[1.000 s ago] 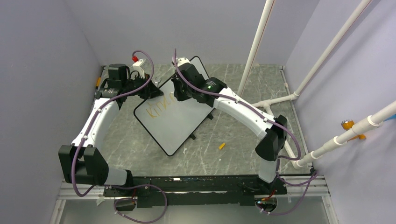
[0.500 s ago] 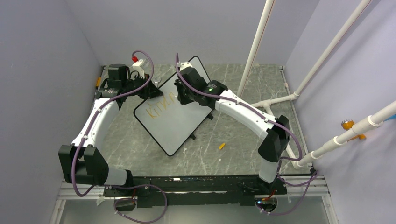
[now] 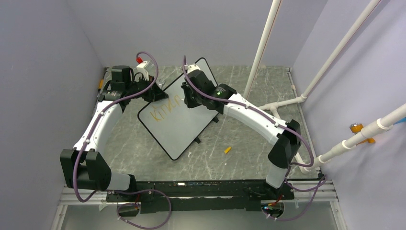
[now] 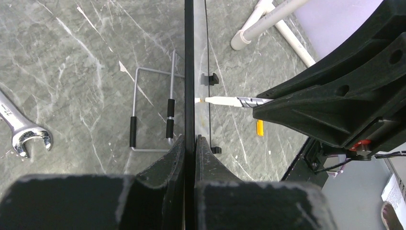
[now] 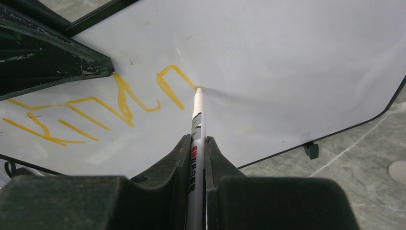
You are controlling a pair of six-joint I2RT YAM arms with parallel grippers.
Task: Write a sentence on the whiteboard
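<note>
Two grippers are engaged. The left gripper [image 4: 190, 141] is clenched on the black edge of the whiteboard [image 3: 184, 132], at the board's 10 o'clock side in the top view. The right gripper [image 5: 197, 143] grasps a marker [image 5: 197, 117], its tip touching the white surface at the end of the rightmost orange stroke. The sentence [image 5: 95, 108] is one line of a few letters, toward the board's 9 o'clock corner. The board sits mid-counter [image 3: 249, 139], turned diamond-wise. A small orange piece [image 3: 227, 150] lies at the board's 4 o'clock. A wrench [image 4: 21, 130] lies on the counter.
</note>
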